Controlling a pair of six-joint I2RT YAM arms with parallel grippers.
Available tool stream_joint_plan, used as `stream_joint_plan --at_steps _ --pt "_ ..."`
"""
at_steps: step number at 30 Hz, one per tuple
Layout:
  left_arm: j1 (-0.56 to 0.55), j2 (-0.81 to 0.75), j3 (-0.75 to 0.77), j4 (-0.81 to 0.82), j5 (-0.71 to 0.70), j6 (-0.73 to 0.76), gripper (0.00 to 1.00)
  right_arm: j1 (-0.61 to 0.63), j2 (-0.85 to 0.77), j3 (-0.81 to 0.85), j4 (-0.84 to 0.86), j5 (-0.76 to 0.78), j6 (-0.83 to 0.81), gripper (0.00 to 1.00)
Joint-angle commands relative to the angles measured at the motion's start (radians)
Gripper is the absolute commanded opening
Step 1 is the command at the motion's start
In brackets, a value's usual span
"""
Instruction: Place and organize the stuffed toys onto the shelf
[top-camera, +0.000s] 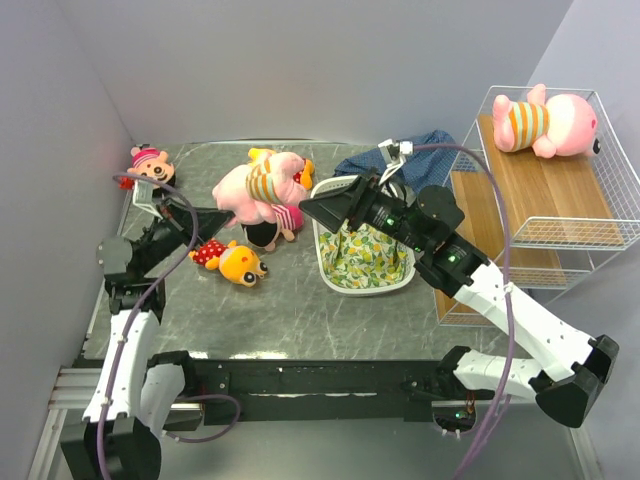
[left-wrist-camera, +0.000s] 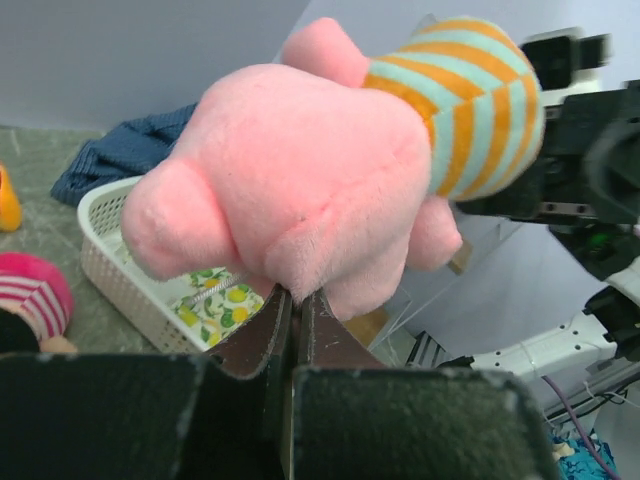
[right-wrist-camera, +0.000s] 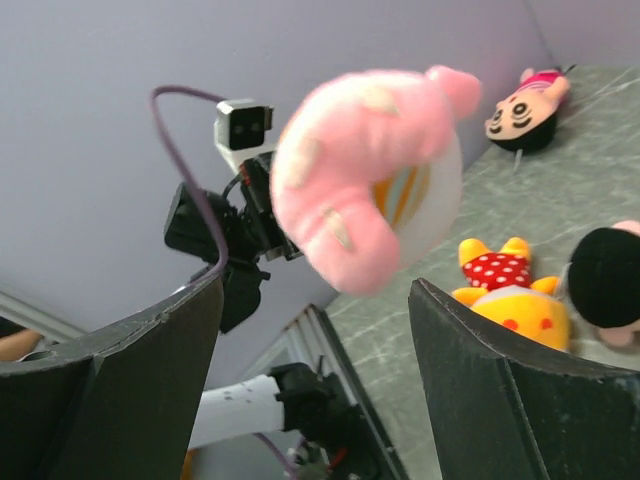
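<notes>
My left gripper (top-camera: 232, 212) is shut on the fur of a pink pig (top-camera: 258, 188) in an orange-striped shirt and holds it above the table; the left wrist view shows the shut jaws (left-wrist-camera: 295, 298) pinching the pig (left-wrist-camera: 300, 170). My right gripper (top-camera: 305, 212) is open and empty, just right of that pig; in the right wrist view the gripper (right-wrist-camera: 315, 290) points at the pig (right-wrist-camera: 370, 170). A second pig (top-camera: 545, 122) lies on the top tier of the shelf (top-camera: 560, 190). A yellow bear (top-camera: 235, 262), a black-haired doll (top-camera: 262, 235) and a pink-capped doll (top-camera: 150, 165) lie on the table.
A white slotted basket (top-camera: 325, 270) with a lemon-print cloth (top-camera: 360, 260) stands mid-table under my right arm. Blue fabric (top-camera: 360, 162) lies behind it. Another yellow toy (top-camera: 262, 155) peeks out behind the held pig. Walls close in on the left and at the back.
</notes>
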Motion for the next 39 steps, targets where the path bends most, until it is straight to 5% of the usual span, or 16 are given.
stream_joint_plan --at_steps 1,10,19,22,32,38,39 --pt "-0.025 -0.077 0.005 0.124 -0.003 -0.05 0.01 0.006 -0.02 -0.059 0.223 0.009 0.133 0.83" --pt "-0.077 -0.087 0.01 0.193 -0.026 -0.107 0.01 0.011 0.042 -0.052 0.403 -0.133 0.262 0.82" --pt "-0.103 -0.101 -0.01 0.199 -0.032 -0.101 0.01 0.034 0.044 -0.023 0.4 -0.113 0.263 0.8" --pt "-0.11 -0.104 -0.012 0.187 -0.034 -0.088 0.01 0.038 0.05 -0.023 0.426 -0.112 0.283 0.72" --pt "-0.122 -0.114 -0.039 0.176 -0.038 -0.071 0.02 0.051 0.039 -0.018 0.472 -0.093 0.256 0.03" --pt "-0.122 -0.127 -0.01 0.103 -0.05 -0.032 0.56 0.051 0.033 0.048 0.379 -0.121 0.155 0.0" --pt "-0.122 -0.127 0.0 0.078 -0.055 -0.019 0.74 0.051 0.029 0.066 0.345 -0.118 0.125 0.0"
